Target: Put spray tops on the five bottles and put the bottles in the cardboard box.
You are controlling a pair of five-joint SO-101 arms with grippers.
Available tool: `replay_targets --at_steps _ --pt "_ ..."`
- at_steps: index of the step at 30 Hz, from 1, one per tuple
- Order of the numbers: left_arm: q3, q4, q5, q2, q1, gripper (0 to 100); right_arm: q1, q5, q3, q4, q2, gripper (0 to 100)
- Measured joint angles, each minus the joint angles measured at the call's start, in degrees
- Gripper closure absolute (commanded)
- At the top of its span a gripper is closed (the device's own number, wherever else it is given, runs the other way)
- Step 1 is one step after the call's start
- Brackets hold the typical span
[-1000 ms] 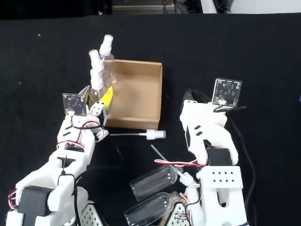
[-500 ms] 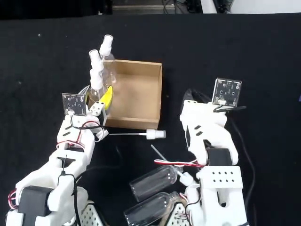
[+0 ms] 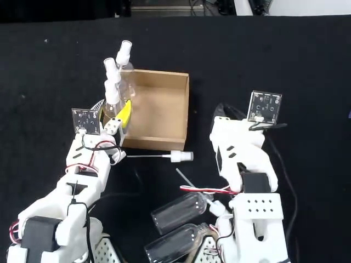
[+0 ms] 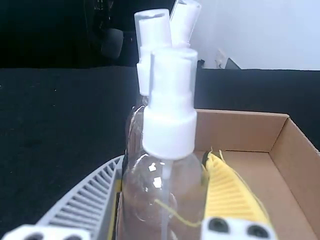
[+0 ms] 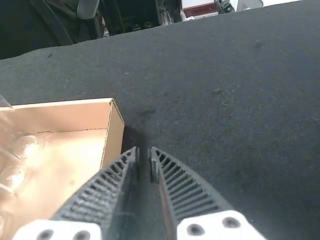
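Tabletop: black cloth (image 3: 285,60) covers it; dark room clutter lies beyond the far edge.
Box: an open cardboard box (image 3: 156,143) sits in the middle, ahead of the two arms.
Left claw: the left claw (image 4: 165,159) is clamped around a clear held bottle (image 4: 150,190), with the grey finger on one side and the yellow finger on the other. The bottle is upright at the box's left wall and wears a white spray top (image 4: 170,100).
Other topped bottles: two topped bottles (image 3: 125,55) stand just behind the held one along the same wall.
Right claw: the right claw (image 5: 143,152) has its fingers nearly together with only a thin slit between them, and it holds nothing. It is well above the cloth near the box's right wall, apart from it.
Loose top: a loose spray top (image 3: 181,156) lies on its side just in front of the box, its thin tube pointing toward the left arm.
Open bottles: two uncapped bottles (image 3: 178,211) lie side by side between the arm bases.
Tube: a thin tube (image 3: 186,178) lies slanted between the loose spray top and the uncapped bottles.
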Motion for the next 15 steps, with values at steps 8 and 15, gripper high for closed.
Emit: replay_targets --at_steps 8,15 --pt "0.0 0.0 -0.2 0.0 -0.3 75 0.0 0.0 0.0 0.0 0.0 97.2" --pt "0.0 -0.1 -0.2 0.1 -1.1 75 0.0 0.0 0.0 0.0 0.0 97.2"
